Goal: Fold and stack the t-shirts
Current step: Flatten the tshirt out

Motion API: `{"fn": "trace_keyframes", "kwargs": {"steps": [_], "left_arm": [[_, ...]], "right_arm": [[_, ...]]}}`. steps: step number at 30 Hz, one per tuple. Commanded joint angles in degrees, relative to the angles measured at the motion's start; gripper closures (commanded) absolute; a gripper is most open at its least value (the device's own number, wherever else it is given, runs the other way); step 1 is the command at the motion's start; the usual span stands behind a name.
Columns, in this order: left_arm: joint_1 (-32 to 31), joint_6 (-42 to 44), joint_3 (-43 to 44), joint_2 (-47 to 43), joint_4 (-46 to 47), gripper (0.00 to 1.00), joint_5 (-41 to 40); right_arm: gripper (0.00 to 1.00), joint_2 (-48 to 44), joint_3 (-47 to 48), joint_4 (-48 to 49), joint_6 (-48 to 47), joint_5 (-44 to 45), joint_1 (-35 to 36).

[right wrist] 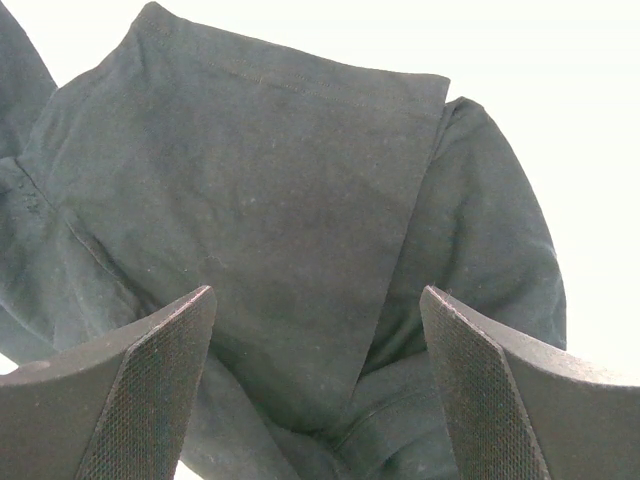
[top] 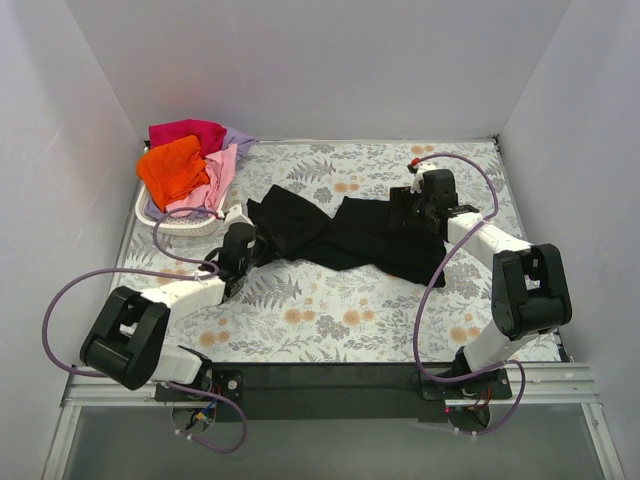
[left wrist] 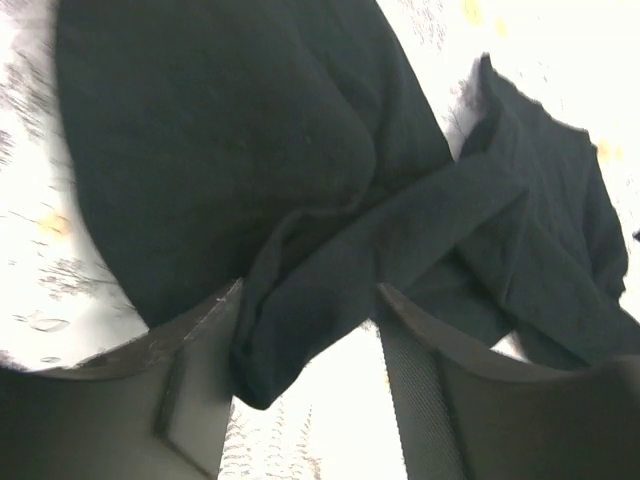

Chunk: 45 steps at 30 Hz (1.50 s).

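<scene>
Over the black shirt (top: 350, 235), both grippers, left (left wrist: 305, 330) and right (right wrist: 315, 370), gape open; each should pinch one edge, then pull it flat.

A: Left arm state?
B: Reaches forward and right from its base, wrist low. Left black two-finger gripper (top: 243, 247) has its jaws spread; a fold of the black cloth t-shirt (left wrist: 330, 290) lies between the fingers (left wrist: 195, 370), no clamp.
A: Right?
B: Elbow raised, forearm angled forward-left. Right black two-finger gripper (right wrist: 315, 385) has its jaws wide apart, textured pads (right wrist: 150, 385) just over the same shirt.
</scene>
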Motion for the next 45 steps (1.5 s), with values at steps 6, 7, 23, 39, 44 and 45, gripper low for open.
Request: {"fn": "trace_keyframes", "kwargs": {"steps": [6,7,23,39,44,45], "left_arm": [[-2.3,-2.6,-5.6,-1.8,-0.1,1.00,2.2],[-2.7,-2.9,-6.6,-2.4,-0.2,1.00,1.9],[-6.4,-2.8,-9.1,-12.2,-10.7,0.66,-4.1],[-7.3,12.8,17.7,9.6,-10.6,0.39,-8.3],[-8.8,14.2,20.8,15.9,-12.7,0.39,-11.9],[-8.8,14.9,21.2,16.9,-13.0,0.39,-12.6]], "right_arm": [[0.24,-1.3,-0.3,2.2,0.1,0.9,0.2],[0.24,-1.5,-0.4,2.2,0.1,0.8,0.2],[0.25,-5.7,0.4,3.7,-2.9,-3.3,6.9],[0.26,3.5,4.7,10.3,-0.3,-14.4,15.0],[0.26,3.9,4.3,10.2,-0.5,-12.3,15.0],[0.26,3.8,4.1,10.2,-0.7,-11.9,15.0]]}}
